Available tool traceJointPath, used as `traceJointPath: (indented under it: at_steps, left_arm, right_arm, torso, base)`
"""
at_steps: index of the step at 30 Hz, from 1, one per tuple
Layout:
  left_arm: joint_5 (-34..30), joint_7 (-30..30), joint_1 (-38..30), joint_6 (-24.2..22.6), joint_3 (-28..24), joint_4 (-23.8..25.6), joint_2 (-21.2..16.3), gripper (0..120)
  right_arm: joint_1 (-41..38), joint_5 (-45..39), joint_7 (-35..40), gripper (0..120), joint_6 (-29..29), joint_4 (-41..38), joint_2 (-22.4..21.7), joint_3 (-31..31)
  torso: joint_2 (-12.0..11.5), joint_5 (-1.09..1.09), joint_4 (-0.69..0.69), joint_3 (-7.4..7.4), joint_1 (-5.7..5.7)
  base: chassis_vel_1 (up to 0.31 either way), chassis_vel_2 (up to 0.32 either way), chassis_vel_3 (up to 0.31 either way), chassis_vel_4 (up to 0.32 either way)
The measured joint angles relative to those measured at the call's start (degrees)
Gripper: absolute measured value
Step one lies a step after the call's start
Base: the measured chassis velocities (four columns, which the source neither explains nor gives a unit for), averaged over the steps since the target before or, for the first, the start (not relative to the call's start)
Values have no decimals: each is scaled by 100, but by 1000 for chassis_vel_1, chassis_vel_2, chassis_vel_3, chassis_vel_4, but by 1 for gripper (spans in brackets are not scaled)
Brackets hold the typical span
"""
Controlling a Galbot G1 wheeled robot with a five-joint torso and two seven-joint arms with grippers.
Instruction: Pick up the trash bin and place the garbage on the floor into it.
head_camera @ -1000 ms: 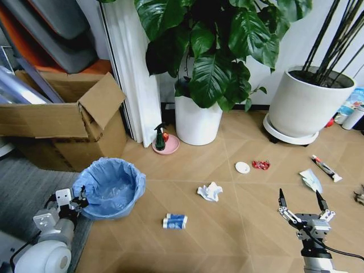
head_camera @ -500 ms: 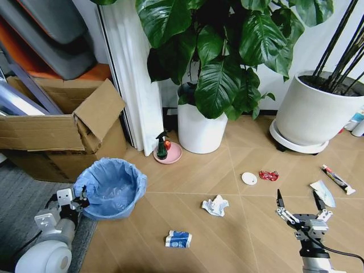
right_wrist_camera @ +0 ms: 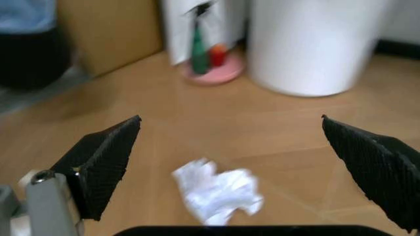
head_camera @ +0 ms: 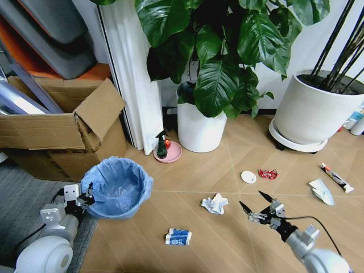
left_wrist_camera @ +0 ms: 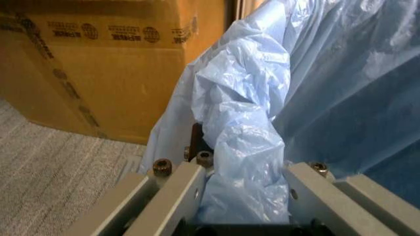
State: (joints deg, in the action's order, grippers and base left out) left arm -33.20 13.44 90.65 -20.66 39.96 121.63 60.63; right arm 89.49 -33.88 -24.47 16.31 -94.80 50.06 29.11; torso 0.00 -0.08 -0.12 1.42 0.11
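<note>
My left gripper (head_camera: 85,199) clamps the trash bin (head_camera: 118,187) rim at nine o'clock, while my right gripper (head_camera: 254,206) gapes toward the crumpled paper (head_camera: 214,204).

Even, soft indoor light, faint shadows under the pots; right wrist view blurred throughout.

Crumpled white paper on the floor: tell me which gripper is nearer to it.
Right. The right gripper hovers open just beside the crumpled white paper, fingers aimed at it. The left gripper is far across the floor, at the rim of the trash bin.
</note>
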Motion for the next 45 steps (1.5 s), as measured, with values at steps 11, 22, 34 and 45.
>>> traceJointPath:
  at_steps: [11, 22, 34, 45]
  left_arm:
    - [114, -54, 398, -37, -10, 285, -52, 1]
    - [160, -124, 447, 12, 74, 252, 120, 1]
    - [164, -110, 427, 22, 105, 169, 56, 1]
    - [165, -99, 408, 23, 104, 99, 65, 1]
  right_arm:
    - [-2166, 58, -2433, 100, 221, 1769, -472, -2431]
    - [-3760, 634, -2884, 100, 609, 3123, 333, -4220]
    - [-4958, 1006, -3004, 100, 853, 4431, 1326, -5130]
    - [-5115, 1044, -3149, 100, 936, 4735, 1729, -5445]
  torso:
    - [0, -3, -4, 0, 0]
    - [0, -4, -4, 0, 0]
    - [0, -3, -4, 0, 0]
    - [0, -4, -5, -1, 0]
  base:
    - [0, 0, 0, 0]
    - [0, 0, 0, 0]
    - [0, 0, 0, 0]
    - [0, 0, 0, 0]
